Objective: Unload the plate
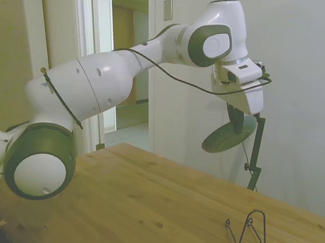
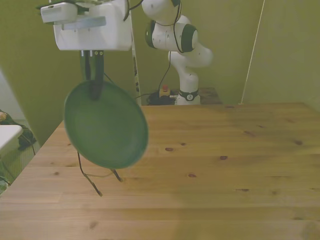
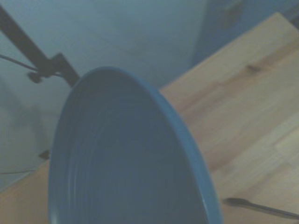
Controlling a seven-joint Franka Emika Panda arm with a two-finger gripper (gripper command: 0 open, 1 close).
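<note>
The gripper (image 2: 93, 82) pinched the green plate (image 2: 106, 126) by its rim, high above the wire stand (image 1: 246, 229) at six o'clock. Best lowered slowly, flat onto bare table (image 2: 225, 150).

We saw the pincer (image 1: 235, 115) high over the table (image 1: 156, 206), clamped on the upper rim of the dark green plate (image 2: 106, 125), which hung on edge and tilted. Clear air lay between the plate's lower rim and the wood. The one obstacle standing on the table was the thin black wire stand (image 1: 247, 229), close to the edge on the front view's left; in the front view the plate covered most of it, with only its feet (image 2: 97, 182) showing. In the wrist view the plate (image 3: 126, 158) filled about a third of the frame. Across the middle and toward the front view's right the table lay open.
</note>
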